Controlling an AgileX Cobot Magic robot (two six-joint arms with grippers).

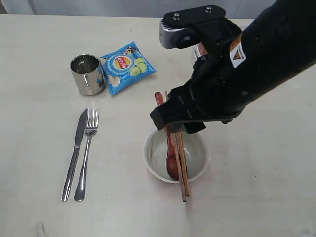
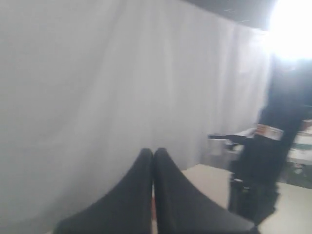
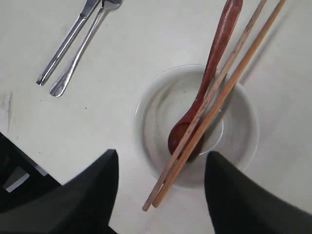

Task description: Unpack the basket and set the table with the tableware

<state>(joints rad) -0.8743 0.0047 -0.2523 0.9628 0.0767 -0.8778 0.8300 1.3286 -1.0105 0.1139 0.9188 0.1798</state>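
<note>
The right jaws stand spread and empty above the bowl (image 3: 146, 122), which holds the spoon (image 3: 220, 48) and chopsticks (image 3: 232, 83). The left jaws are pressed together, gripping nothing.

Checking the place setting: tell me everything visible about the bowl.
The bowl is round, pale grey-green, glossy like ceramic, and stands upright on the table. A dark red-brown spoon lies with its head inside, handle over the rim; two wooden chopsticks rest across the rim. The open right gripper hovers above it.
</note>
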